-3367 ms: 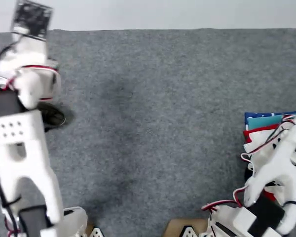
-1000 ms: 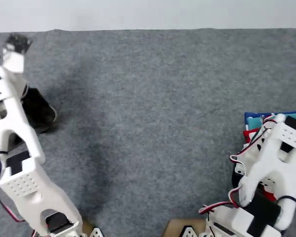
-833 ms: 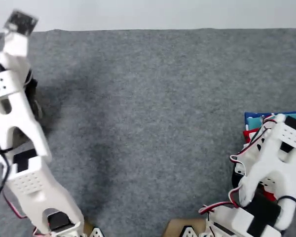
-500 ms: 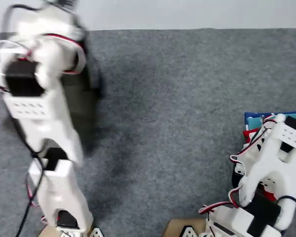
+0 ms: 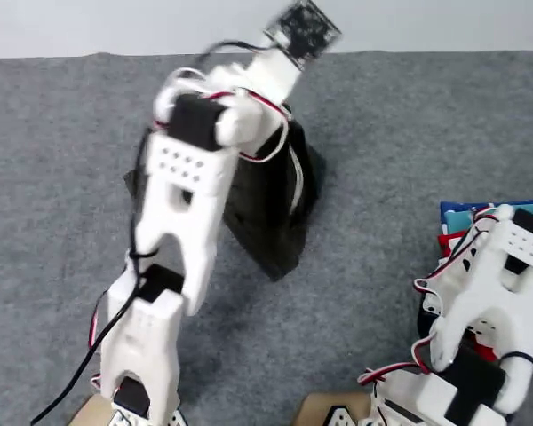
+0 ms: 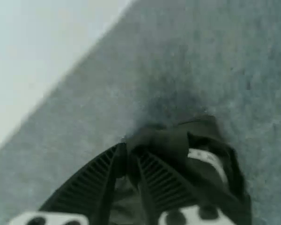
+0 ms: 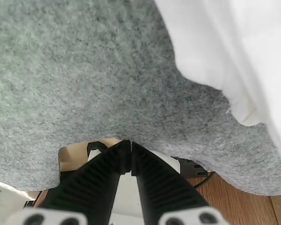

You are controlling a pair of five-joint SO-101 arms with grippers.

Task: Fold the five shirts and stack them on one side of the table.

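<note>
Over the middle of the table [image 5: 400,124], the left gripper [image 6: 129,152] holds the black shirt [image 5: 275,222] bunched up. Lay it flat first. The right gripper [image 7: 130,151] is closed, empty, by the stack [image 5: 480,217] at the right.

The grey felt table cover [image 5: 409,133] is lit evenly and diffusely from above in the high view. A soft-edged shadow is laid on the felt below the crumpled black shirt [image 5: 271,217]. In the left wrist view, a darker patch is seen on the felt beside the shirt. In the right wrist view, the smooth white cloth [image 7: 239,51] is rendered very bright, and its rim is lightly shaded.
</note>
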